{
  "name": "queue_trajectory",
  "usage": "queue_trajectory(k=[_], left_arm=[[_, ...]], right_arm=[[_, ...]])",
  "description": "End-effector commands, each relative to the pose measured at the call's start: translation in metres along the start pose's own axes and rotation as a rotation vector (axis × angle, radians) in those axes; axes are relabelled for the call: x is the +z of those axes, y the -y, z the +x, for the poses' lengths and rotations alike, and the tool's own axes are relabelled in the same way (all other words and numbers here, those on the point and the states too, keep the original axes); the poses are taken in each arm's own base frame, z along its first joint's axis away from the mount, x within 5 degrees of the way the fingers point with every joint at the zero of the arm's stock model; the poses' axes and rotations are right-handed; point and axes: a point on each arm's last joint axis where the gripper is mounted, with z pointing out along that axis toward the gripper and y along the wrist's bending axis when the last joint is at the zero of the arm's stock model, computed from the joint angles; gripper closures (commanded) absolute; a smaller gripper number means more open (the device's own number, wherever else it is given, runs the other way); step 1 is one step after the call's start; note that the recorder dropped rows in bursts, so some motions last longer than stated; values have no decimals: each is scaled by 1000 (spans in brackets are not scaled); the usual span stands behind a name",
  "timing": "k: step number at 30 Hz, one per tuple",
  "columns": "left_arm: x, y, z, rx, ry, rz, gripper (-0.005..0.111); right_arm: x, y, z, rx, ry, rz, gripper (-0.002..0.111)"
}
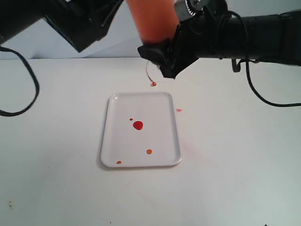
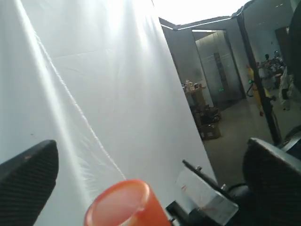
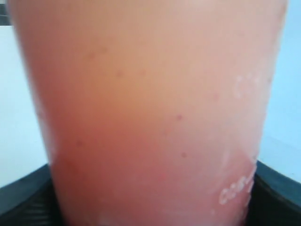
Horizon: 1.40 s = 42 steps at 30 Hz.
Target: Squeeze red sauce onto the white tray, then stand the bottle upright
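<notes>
Red sauce (image 1: 138,125) dots the tray (image 1: 109,141) below the jaws. The right gripper (image 1: 162,59) clamps the upended bottle (image 1: 150,21); the left gripper (image 2: 151,146) gapes wide around its base without touching. Squeezing looks done, so next comes turning it nozzle-up and standing it.

Bright, even light covers the counter (image 1: 235,179) — shadows are faint, only a thin soft one at the tray (image 1: 117,141) edge. The bottle (image 1: 150,19) looks smeared in the exterior view and fills the right wrist view wholly out of focus. In the left wrist view the sheet (image 2: 108,56) glares, partly blown out.
</notes>
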Motion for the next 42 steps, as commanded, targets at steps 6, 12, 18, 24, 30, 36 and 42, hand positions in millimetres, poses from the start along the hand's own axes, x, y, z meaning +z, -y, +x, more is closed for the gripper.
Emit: queue_trajectory(k=[6,12,18,24,30,36,42], left_arm=[[-37,-11,-21,155,-262,-138,2],[-39,-13,-10,137,-363,-155,2],[-31,-14,13,90,-481,-157,2],[-20,-12,37,0,-544,-154,2],[-7,-9,52,-130,-508,-144,2],[15,1,58,-221,-309,-24,2],[49,12,89,-339,-126,115,2]], right_arm=[[-43,24,-25,-334,-191,364,108],[-51,25,-30,-522,-280,496,108],[-36,-2,-35,-877,-320,439,108],[-34,-14,-25,-1248,-375,563,108],[-41,-18,-4,-1369,-414,662,108],[-54,-8,-5,-1495,-406,835,108],[-68,11,-4,-1510,-453,927,108]])
